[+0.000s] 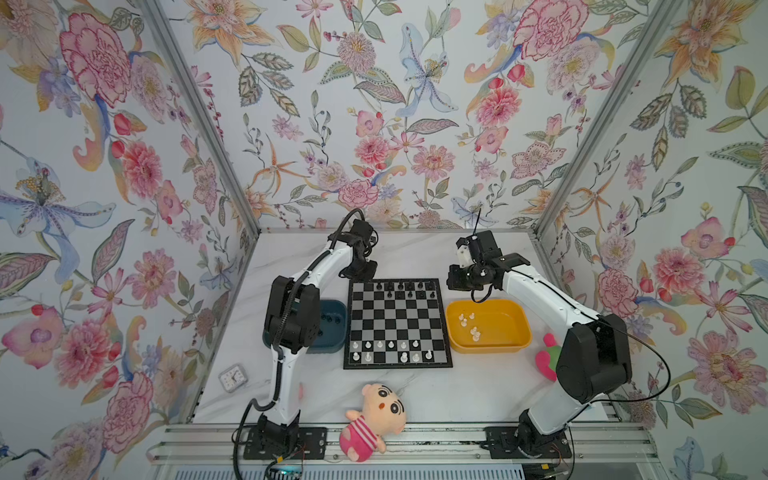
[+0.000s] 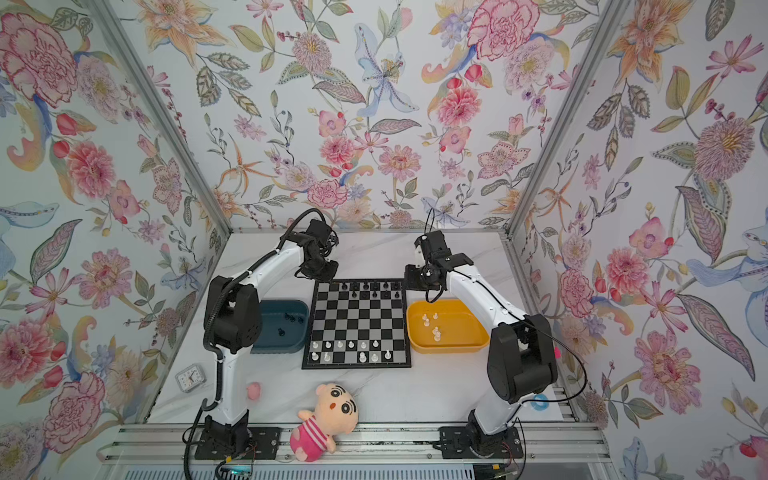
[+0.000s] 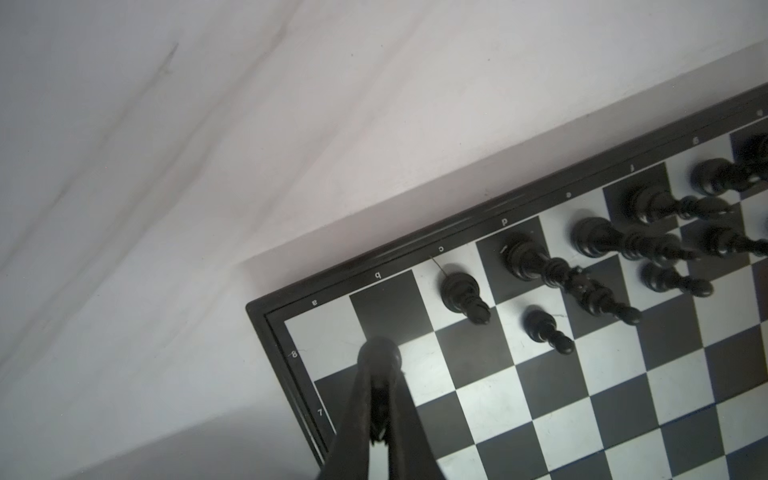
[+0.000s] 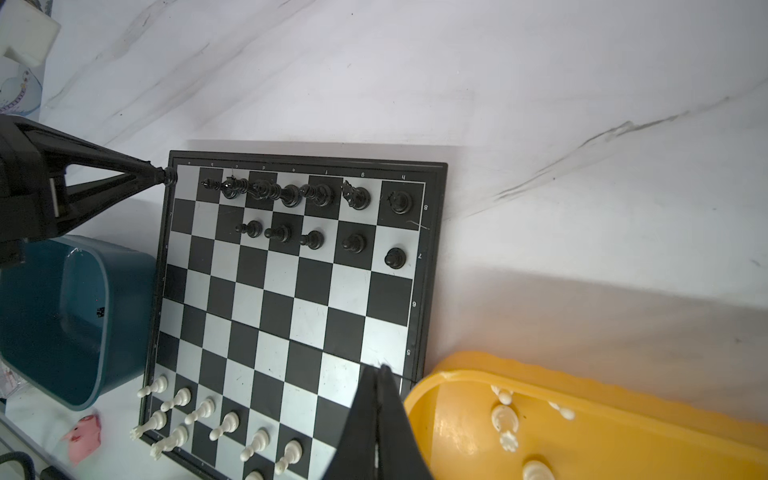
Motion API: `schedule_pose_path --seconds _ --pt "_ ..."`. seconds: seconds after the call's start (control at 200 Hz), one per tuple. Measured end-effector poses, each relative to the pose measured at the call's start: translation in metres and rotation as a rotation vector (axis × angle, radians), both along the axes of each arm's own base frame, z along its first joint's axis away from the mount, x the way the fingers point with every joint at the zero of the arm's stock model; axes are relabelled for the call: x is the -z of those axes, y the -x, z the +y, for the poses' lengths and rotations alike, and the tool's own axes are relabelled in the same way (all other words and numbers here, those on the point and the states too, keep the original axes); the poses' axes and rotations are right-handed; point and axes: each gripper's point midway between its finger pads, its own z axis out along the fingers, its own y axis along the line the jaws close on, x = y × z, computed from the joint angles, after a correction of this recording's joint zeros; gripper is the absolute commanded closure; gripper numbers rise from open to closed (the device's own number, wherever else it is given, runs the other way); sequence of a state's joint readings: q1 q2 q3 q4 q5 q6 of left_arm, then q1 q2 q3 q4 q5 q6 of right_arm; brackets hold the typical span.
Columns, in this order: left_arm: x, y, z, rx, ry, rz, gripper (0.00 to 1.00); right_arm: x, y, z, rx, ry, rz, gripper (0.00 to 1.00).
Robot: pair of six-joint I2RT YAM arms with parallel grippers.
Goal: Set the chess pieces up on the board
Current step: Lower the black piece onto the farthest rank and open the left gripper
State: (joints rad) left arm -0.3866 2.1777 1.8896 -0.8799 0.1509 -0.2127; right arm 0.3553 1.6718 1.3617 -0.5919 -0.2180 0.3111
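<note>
Since left tool [image 3: 379, 370] clamps black piece [image 3: 379, 348] right over a8 corner rim of board [image 3: 582, 395], imo early drop could land it on border, tip off onto desk [image 3: 166, 166]; right tool [image 4: 377, 374] clenched empty near yellow tray [image 4: 478, 362].

Blue tray [image 2: 286, 345] partly hidden behind left arm [image 2: 232, 316]; black pieces [image 2: 291, 318] inside indistinct.

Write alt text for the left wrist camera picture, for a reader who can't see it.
The left gripper, shut on a black chess piece, holds it over a corner of the board, where squares a and b are bare. Other black pieces stand further along that edge; white marbled table lies beyond.
</note>
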Motion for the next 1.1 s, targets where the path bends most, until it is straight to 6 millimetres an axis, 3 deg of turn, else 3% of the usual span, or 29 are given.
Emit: schedule_pose_path --seconds 0.531,1.101 --pt "0.022 -0.001 -0.001 0.002 -0.01 0.029 1.0 0.0 0.0 0.002 0.002 -0.014 0.004 0.94" --pt "0.028 -0.004 -0.003 0.001 -0.012 0.036 1.0 -0.001 0.0 0.004 -0.002 -0.023 0.001 0.94"
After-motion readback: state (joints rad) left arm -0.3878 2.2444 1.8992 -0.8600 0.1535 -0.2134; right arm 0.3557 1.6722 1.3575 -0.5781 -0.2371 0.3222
